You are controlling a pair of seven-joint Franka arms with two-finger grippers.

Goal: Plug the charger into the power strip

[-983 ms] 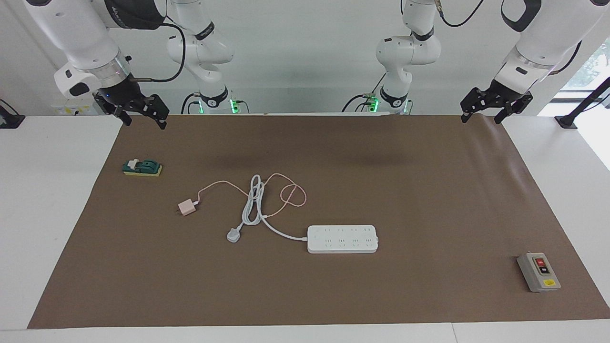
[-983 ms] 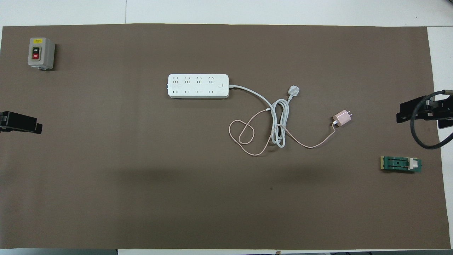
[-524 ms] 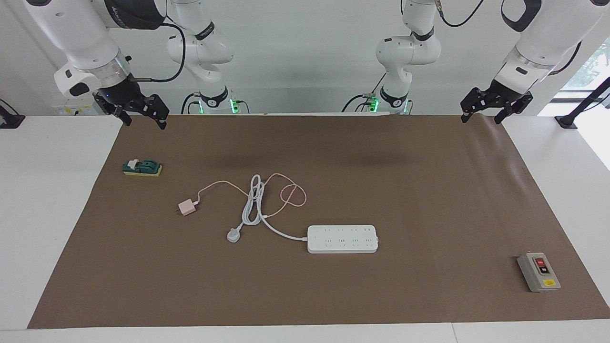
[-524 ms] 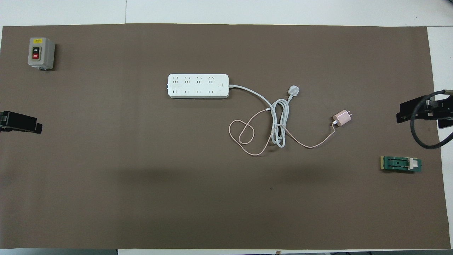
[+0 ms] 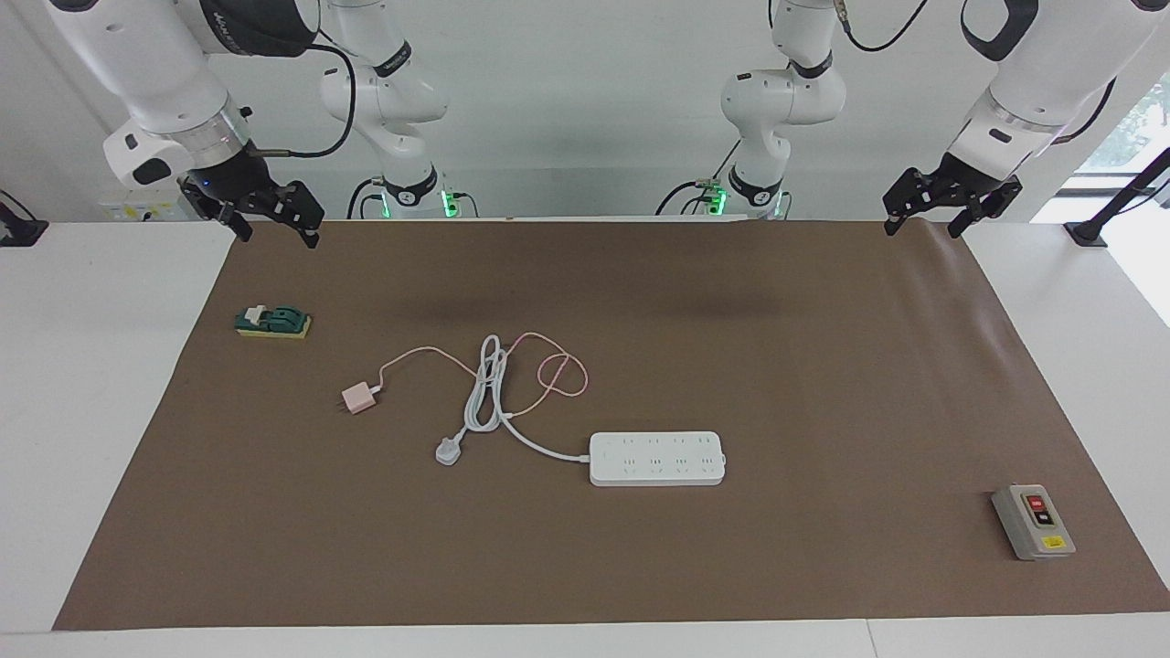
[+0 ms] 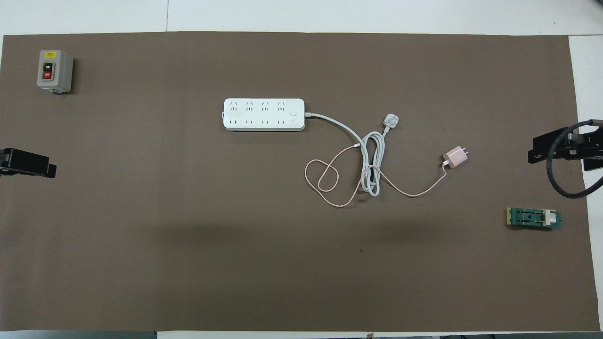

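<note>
Near the middle of the brown mat (image 5: 823, 384), the power strip (image 5: 657, 458) lies flat with its sockets up, its thick white cord (image 5: 484, 384) looping toward the robots and ending in a white three-pin plug (image 5: 447, 451). Toward the right arm's end of the table from it, well apart, the charger (image 5: 358, 399) rests on the mat; its thin pink cable (image 5: 548, 370) crosses the white cord and curls into loops nearer the robots than the strip. Wide bare mat surrounds this cluster on every side. A green and yellow block (image 5: 273, 322) sits near the mat's edge at the right arm's end, and a grey switch box (image 5: 1033, 522) sits by the corner at the left arm's end, farthest from the robots. Both arms wait, raised: the right gripper (image 5: 274, 219) hangs over the middle of its mat end, the left gripper (image 5: 925, 212) over its own, each with fingers spread and holding nothing
</note>
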